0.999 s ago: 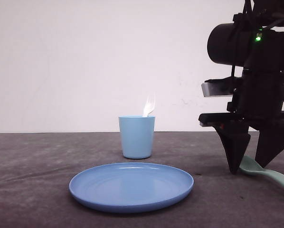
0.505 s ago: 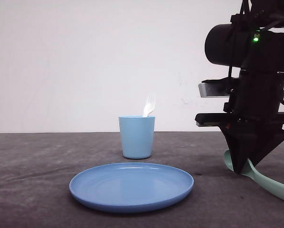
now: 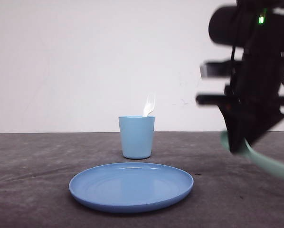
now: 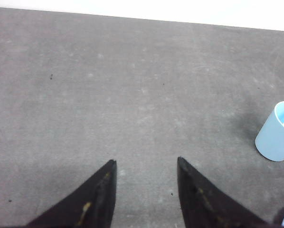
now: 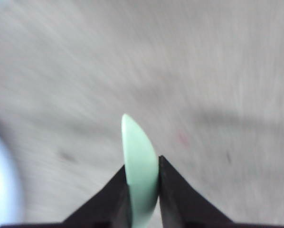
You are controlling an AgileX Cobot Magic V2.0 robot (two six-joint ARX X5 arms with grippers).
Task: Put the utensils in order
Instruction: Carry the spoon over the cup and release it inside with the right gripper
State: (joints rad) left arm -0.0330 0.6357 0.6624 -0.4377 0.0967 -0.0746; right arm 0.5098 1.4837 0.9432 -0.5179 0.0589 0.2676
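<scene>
The white fork (image 3: 149, 105) stands in the light blue cup (image 3: 137, 137), its tines above the rim. At the right of the front view my right gripper (image 3: 238, 147) is shut on the mint-green spoon (image 3: 268, 162), which hangs above the table with its handle slanting down to the right. In the right wrist view the spoon (image 5: 140, 161) sits pinched between the two dark fingers of the right gripper (image 5: 142, 164), over a blurred table. My left gripper (image 4: 146, 162) is open over bare grey table, with the cup (image 4: 277, 131) off to one side.
A round blue plate (image 3: 131, 186) lies on the grey table in front of the cup. The white wall runs behind the table's far edge. Bare table stretches to the left of the plate and cup.
My right gripper closed on the spoon and has risen, lifting it off the table. Cup, fork and plate have not moved.
</scene>
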